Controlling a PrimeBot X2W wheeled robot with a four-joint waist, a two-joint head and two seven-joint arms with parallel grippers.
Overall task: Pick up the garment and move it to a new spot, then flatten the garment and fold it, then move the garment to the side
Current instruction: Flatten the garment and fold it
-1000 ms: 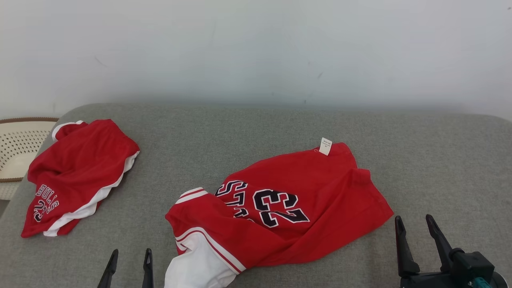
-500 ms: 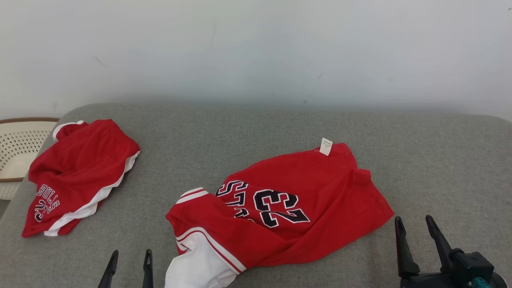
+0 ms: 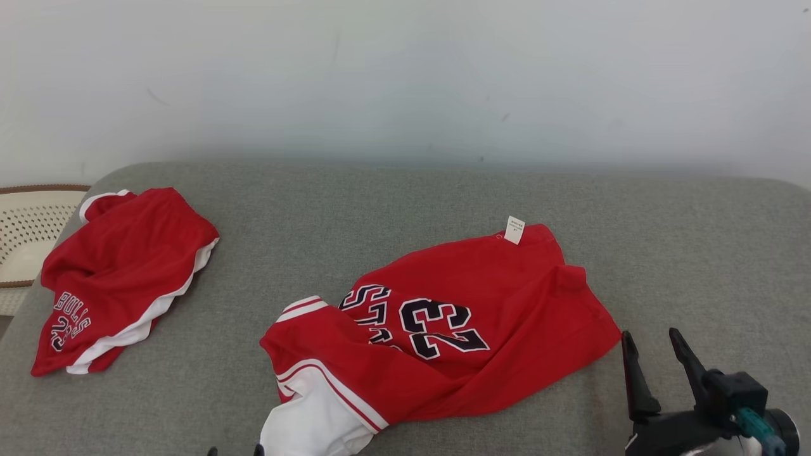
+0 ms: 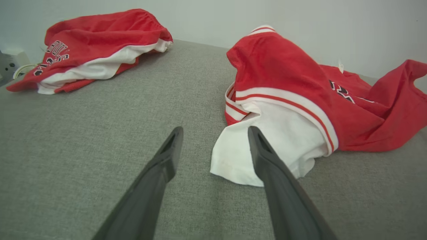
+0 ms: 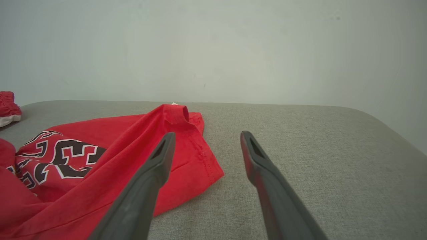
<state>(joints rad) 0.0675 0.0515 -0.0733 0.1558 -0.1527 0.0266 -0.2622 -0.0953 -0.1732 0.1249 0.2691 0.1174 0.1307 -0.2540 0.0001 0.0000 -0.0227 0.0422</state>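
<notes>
While the jersey (image 3: 443,329) lies crumpled and unlifted on the grey surface (image 3: 380,209), you have every step ahead: move, flatten, fold, set aside. Left hand (image 4: 214,130) spread wide, empty, just beside the jersey's white panel. Right hand (image 5: 207,134) likewise released, at the jersey's opposite hem corner. Red shorts (image 3: 120,272) well left of the jersey, basket (image 3: 31,228) beyond them. Neither reach looks blocked.

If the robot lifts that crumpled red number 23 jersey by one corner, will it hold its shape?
Probably not: the red number 23 jersey lies in soft folds and creases, so it should flop and hang. It looks thin and light for its size. Pushed, it would likely bunch up rather than slide on the grey fabric surface.
</notes>
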